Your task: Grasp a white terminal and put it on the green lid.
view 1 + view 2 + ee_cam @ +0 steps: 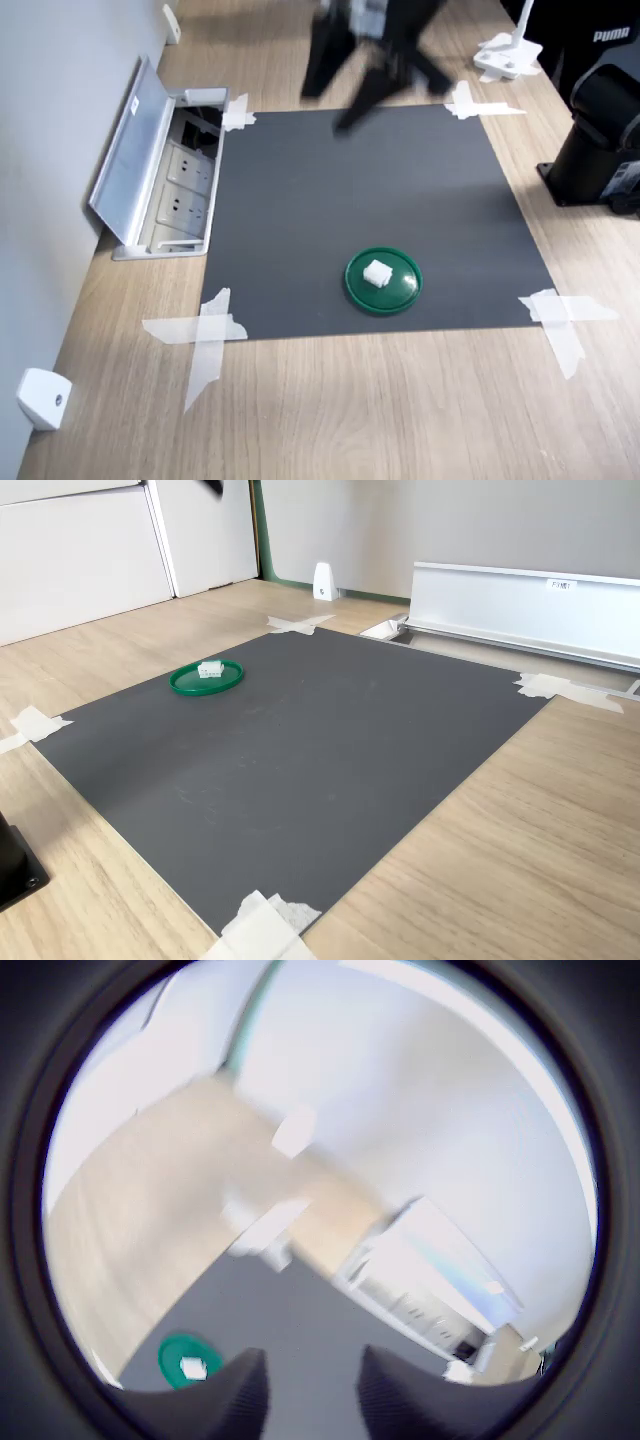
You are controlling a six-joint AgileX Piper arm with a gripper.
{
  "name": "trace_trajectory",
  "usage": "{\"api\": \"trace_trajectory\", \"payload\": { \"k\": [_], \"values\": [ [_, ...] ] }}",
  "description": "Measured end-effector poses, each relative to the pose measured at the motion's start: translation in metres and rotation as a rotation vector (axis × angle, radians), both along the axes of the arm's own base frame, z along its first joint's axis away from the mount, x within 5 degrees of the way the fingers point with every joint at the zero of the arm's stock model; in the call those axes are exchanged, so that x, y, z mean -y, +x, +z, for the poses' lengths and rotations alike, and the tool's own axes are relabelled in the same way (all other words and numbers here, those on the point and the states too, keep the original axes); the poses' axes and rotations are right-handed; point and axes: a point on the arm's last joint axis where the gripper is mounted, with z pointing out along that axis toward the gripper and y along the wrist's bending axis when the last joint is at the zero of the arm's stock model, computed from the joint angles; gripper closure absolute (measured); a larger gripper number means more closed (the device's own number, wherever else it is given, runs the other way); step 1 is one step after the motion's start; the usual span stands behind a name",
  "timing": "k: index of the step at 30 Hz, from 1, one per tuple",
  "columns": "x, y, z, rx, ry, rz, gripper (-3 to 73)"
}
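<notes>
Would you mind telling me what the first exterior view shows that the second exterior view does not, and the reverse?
Only the first exterior view shows the blurred arm and claw above the mat's far edge, and the open socket box's outlets. Only the second exterior view shows the white cabinet panels beyond the desk. Both exterior views share the white terminal lying on the green lid, the dark mat and its white tape strips.

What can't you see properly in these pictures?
- The arm: smeared by motion blur and cut off by the top edge in the first exterior view; almost wholly outside the second exterior view.
- The gripper: only two dark fingertips show in the wrist view, a gap between them; how wide it stands is unclear.
- The white terminal on the green lid: too small for any detail in both exterior views.
- The wrist view's background: blurred.
</notes>
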Motion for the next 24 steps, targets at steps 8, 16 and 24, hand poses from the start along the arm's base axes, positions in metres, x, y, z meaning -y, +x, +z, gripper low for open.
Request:
{"api": "trace_trajectory", "payload": {
  "k": [8, 16, 24],
  "values": [
    [0.030, -0.086, 0.022, 0.302, 0.240, -0.101, 69.2],
    [0.047, -0.158, -0.023, 0.411, 0.308, -0.106, 70.0],
    [0.062, -0.186, -0.077, 0.509, 0.349, -0.258, 70.0]
  ]
}}
